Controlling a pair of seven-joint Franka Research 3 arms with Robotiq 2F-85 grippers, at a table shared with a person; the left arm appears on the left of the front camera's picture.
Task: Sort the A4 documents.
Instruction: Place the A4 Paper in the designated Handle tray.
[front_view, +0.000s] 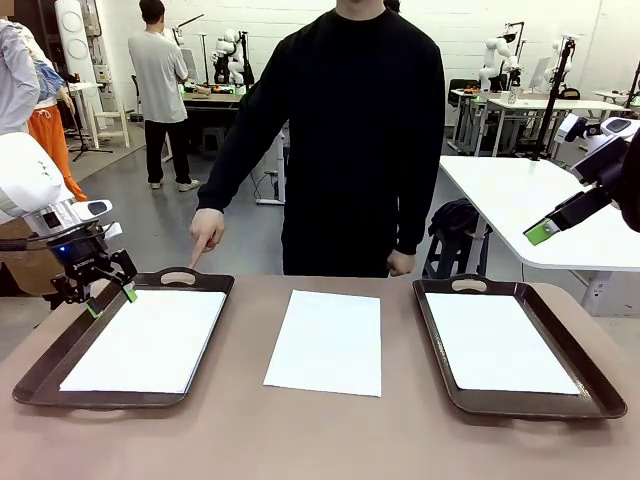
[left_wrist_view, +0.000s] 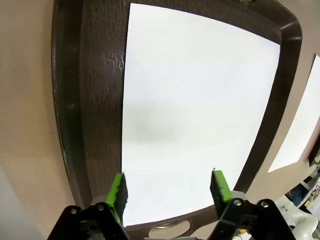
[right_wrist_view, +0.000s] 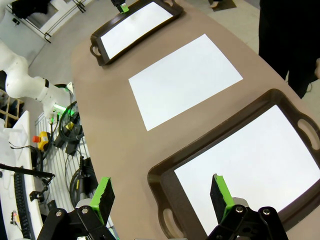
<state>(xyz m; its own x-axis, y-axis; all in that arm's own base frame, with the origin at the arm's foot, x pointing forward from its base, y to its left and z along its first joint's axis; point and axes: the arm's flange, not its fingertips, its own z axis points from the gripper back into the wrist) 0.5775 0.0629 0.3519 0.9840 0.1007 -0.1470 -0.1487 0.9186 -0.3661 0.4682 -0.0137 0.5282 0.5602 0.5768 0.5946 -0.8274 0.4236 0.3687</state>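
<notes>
Three white A4 documents show. One lies in the left brown tray, one lies bare on the table's middle, and one lies in the right tray. My left gripper hovers open over the left tray's far left corner. Its wrist view shows the sheet flat below the fingers, with nothing held. My right gripper is raised high at the right, open above the right tray's sheet. A person's hand points down at the left tray's far edge.
The person in black stands at the far side, behind the middle sheet. Both trays have handle cut-outs at their far ends. Bare brown tabletop runs along the front edge. A white table stands behind at the right.
</notes>
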